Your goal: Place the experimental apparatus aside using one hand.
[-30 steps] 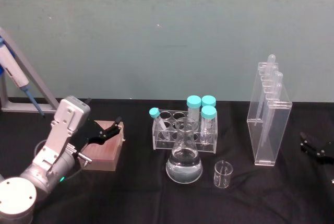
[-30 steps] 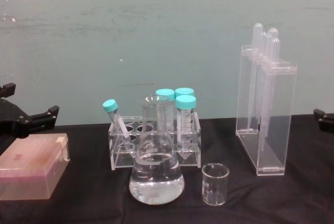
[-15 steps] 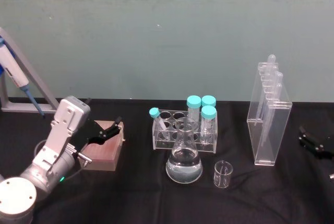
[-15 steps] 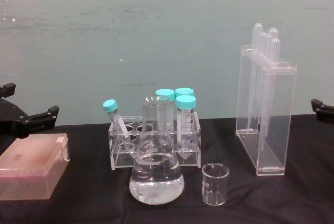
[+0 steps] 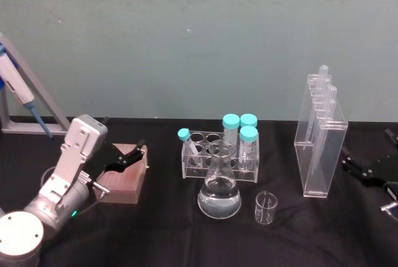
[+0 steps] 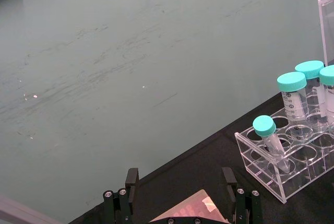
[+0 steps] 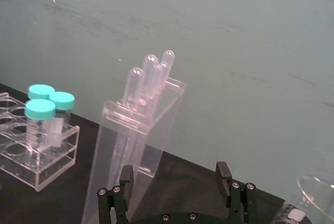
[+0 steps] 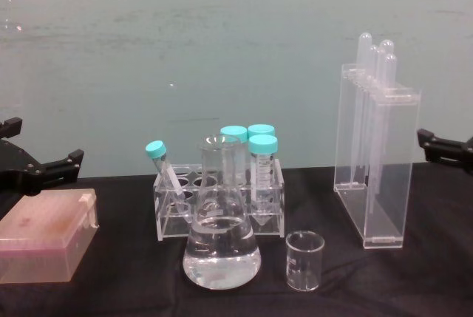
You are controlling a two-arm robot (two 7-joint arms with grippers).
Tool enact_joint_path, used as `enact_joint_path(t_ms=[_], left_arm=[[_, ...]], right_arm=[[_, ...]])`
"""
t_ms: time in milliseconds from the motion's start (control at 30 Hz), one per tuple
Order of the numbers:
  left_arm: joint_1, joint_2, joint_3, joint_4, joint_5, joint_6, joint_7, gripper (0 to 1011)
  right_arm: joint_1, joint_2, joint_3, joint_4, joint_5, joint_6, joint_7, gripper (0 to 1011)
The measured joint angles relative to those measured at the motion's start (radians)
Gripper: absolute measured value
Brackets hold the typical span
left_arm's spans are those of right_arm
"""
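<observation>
Three clear pieces stood before us: tall stand point(image 5: 322, 155) rightmost, flask point(image 5: 219, 195) mid-table, beaker point(image 5: 265, 208) beside it. Our right gripper point(image 7: 175, 174), spread wide, hung near the stand; we judged a centred, level grip safest. Our left gripper point(image 6: 180, 179) rested, spread, above the box point(image 5: 127, 183).

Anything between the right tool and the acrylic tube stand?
Nothing visible. The right tool, fingers open, sits just right of the acrylic tube stand, with bare table between them. The small beaker and conical flask stand to the stand's left, out of that path.
</observation>
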Motion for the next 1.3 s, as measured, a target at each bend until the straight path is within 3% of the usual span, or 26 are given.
enact_joint_path(t_ms=[600, 1300], left_arm=[[0.000, 0.000, 0.000, 0.000, 0.000, 0.000, 0.000, 1000], [0.000, 0.000, 0.000, 0.000, 0.000, 0.000, 0.000, 1000]], right_arm=[[-0.012, -0.082, 0.008, -0.057, -0.058, 0.033, -0.015, 1000], [0.010, -0.202, 0.025, -0.051, -0.147, 0.084, -0.079, 1000]])
